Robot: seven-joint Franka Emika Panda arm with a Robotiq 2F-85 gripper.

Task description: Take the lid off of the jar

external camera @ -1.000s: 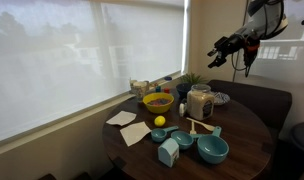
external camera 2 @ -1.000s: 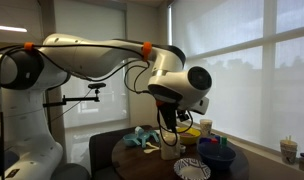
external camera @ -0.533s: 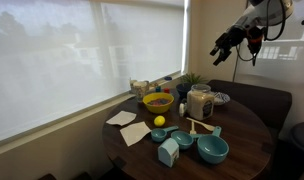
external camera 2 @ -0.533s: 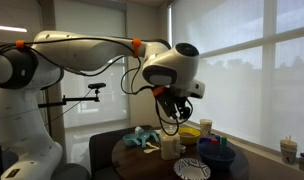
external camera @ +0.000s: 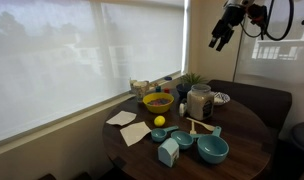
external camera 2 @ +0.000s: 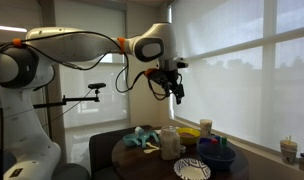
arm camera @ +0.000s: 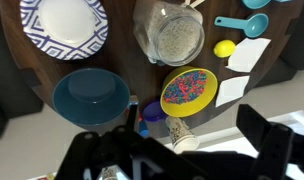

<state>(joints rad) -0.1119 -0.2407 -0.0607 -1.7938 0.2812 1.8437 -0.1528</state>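
The jar (external camera: pixel 199 101) is tall and clear with whitish-tan contents. It stands on the round dark table (external camera: pixel 242 125) and shows in both exterior views (external camera 2: pixel 170 142). From above in the wrist view the jar (arm camera: pixel 176 36) shows a greyish grainy top, and I cannot tell lid from contents there. My gripper (external camera: pixel 221 36) (external camera 2: pixel 177 89) is high above the table, far from the jar, open and empty. Its dark fingers frame the bottom of the wrist view (arm camera: pixel 178 138).
Around the jar are a yellow bowl of coloured bits (arm camera: pixel 189 92), a patterned plate (arm camera: pixel 62 25), a dark blue bowl (arm camera: pixel 92 95), a lemon (arm camera: pixel 224 48), teal spoons (arm camera: pixel 242 22), napkins (arm camera: pixel 254 53) and a paper cup (arm camera: pixel 178 133). Teal bowls (external camera: pixel 212 150) and a teal carton box (external camera: pixel 168 152) stand at the near edge.
My arm has risen, and the wrist has turned. The gripper stays open and empty. Nothing on the table has moved.
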